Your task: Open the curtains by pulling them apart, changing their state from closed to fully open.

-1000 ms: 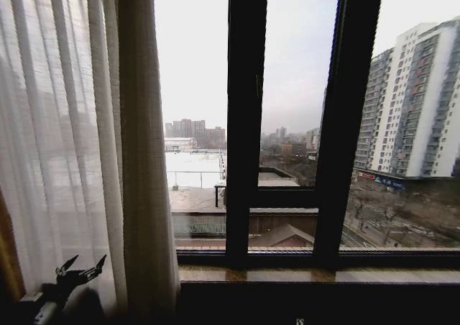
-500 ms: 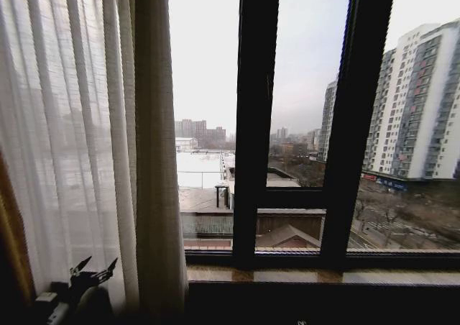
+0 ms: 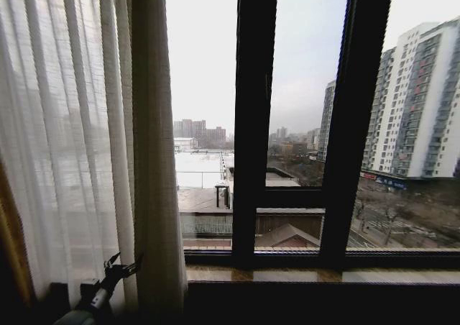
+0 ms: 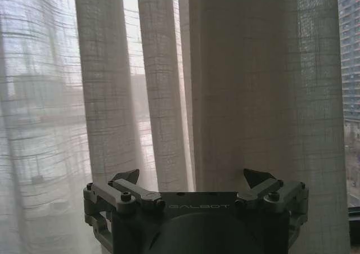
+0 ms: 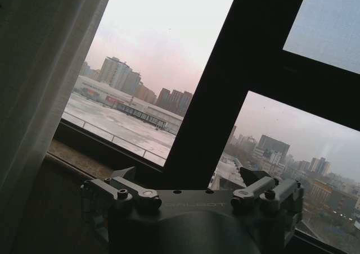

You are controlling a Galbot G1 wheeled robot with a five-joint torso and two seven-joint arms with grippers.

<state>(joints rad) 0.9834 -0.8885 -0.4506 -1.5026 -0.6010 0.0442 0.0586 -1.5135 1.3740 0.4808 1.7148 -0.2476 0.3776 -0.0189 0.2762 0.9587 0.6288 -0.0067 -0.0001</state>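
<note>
The curtains [image 3: 79, 138] are hanging bunched at the far left. Low beside them, the left gripper [image 3: 123, 267], jaws wide and empty, is creeping rightward toward their edge since a second ago. The right gripper [image 5: 188, 178] is waiting wide at the window frame [image 3: 255, 124].

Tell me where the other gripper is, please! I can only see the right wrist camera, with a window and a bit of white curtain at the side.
Observer: In the head view, the left gripper is low down on the robot's left, in front of the sheer white pleated curtain.
Operator: Is it holding the curtain?
Observer: No. Its own wrist view shows it open, with the pleats beyond the tips. I can't tell if they touch the fabric.
Operator: Is the whole window covered?
Observer: Just the left part. The curtain is bunched there, and the black window frame bars and the glass to the right are uncovered.
</note>
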